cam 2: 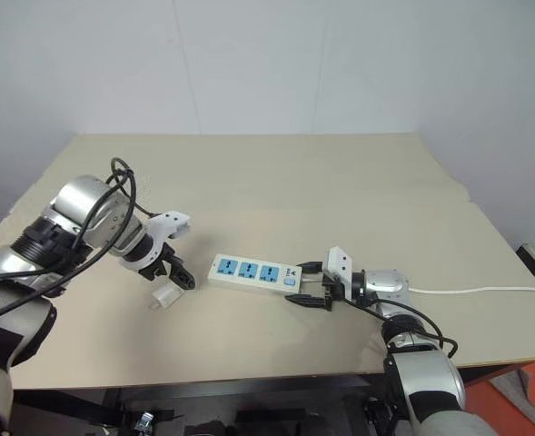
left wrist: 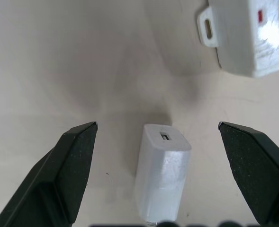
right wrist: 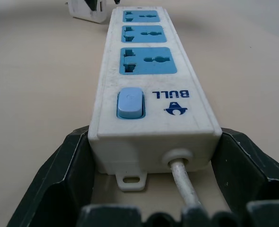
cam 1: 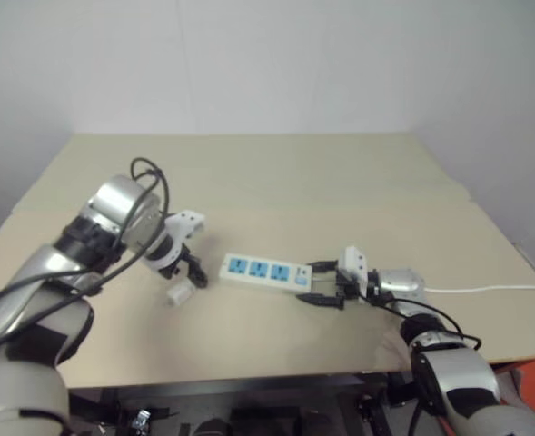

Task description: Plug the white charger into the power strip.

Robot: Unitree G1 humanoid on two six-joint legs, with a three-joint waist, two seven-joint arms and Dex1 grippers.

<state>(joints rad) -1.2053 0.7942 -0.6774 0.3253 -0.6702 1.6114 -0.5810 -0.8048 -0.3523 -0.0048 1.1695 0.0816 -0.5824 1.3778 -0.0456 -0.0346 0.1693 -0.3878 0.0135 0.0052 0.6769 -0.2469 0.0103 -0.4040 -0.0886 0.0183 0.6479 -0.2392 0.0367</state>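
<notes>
Your left gripper [left wrist: 156, 142]: fingers wide apart, straddling the white charger [left wrist: 162, 175], touching neither side | charger lies on the surface [cam 1: 340, 182], just off the power strip [cam 1: 265, 271] at its 9 o'clock end | your right gripper [right wrist: 151, 156]: fingers clamped on the strip's switch end at 3 o'clock.

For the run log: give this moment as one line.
left pincer: open, straddling white charger | right pincer: clamping power strip switch end | charger unplugged
</notes>
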